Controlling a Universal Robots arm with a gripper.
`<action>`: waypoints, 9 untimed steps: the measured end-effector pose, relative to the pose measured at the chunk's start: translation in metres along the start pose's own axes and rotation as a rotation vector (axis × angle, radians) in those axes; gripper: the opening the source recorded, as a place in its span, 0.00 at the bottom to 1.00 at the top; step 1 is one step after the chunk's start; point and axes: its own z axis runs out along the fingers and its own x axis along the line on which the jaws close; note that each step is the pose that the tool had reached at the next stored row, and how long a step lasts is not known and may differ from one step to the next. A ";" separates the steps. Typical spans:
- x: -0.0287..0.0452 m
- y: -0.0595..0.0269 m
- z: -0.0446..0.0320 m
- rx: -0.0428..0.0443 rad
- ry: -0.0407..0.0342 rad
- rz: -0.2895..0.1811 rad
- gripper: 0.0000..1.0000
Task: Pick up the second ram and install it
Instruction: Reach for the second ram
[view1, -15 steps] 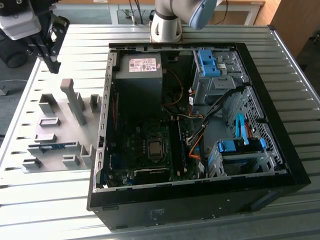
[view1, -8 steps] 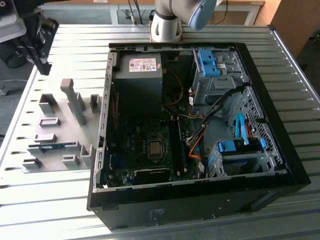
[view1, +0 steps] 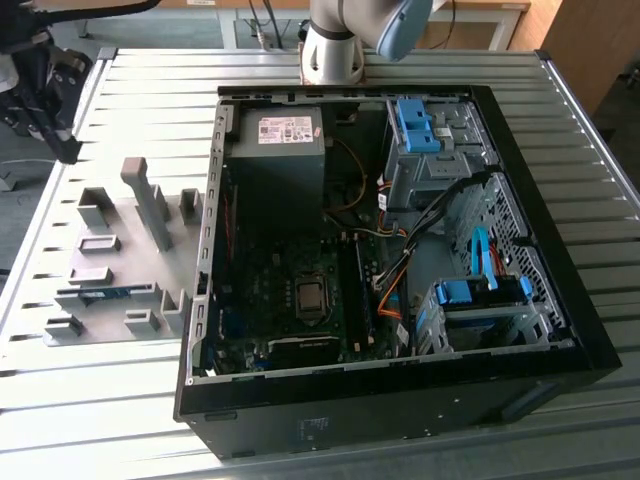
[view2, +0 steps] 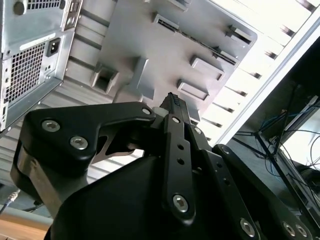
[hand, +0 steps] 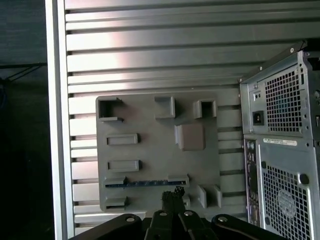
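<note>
The claw (hand: 172, 194) has its fingertips pressed together with nothing between them, and it hangs above the counter (hand: 150, 50), touching nothing. Just beyond and beneath its tips lies the second ram (hand: 145, 183), a thin blue stick seemingly on edge in the grey holder plate (hand: 150, 150), its ends caught by two small blocks. Off to one side of the claw stands the computer case (hand: 280, 150), apart from the plate.

I judge the pickup to be at the approach stage. To do it well, the claw must part enough to clear the stick, line up across its thin faces and settle near mid-length, between the end blocks. In the first wrist view the tips look nearer the stick's case-side end than its middle. A straight lift should spare the board from bending.

The first wrist view gives the ram's full length and the case's rear panel. The exterior view gives the case's open side, with the motherboard (view1: 300, 290) and long dark slots (view1: 360, 290). The second wrist view gives the joined fingers (view2: 176, 130) up close.
</note>
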 end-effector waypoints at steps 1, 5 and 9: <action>0.0038 -0.0018 0.0001 0.0000 -0.0001 0.000 0.10; 0.0183 -0.0044 0.0003 0.0000 0.0000 0.000 0.10; 0.0186 -0.0044 0.0002 0.0000 0.0000 0.000 0.10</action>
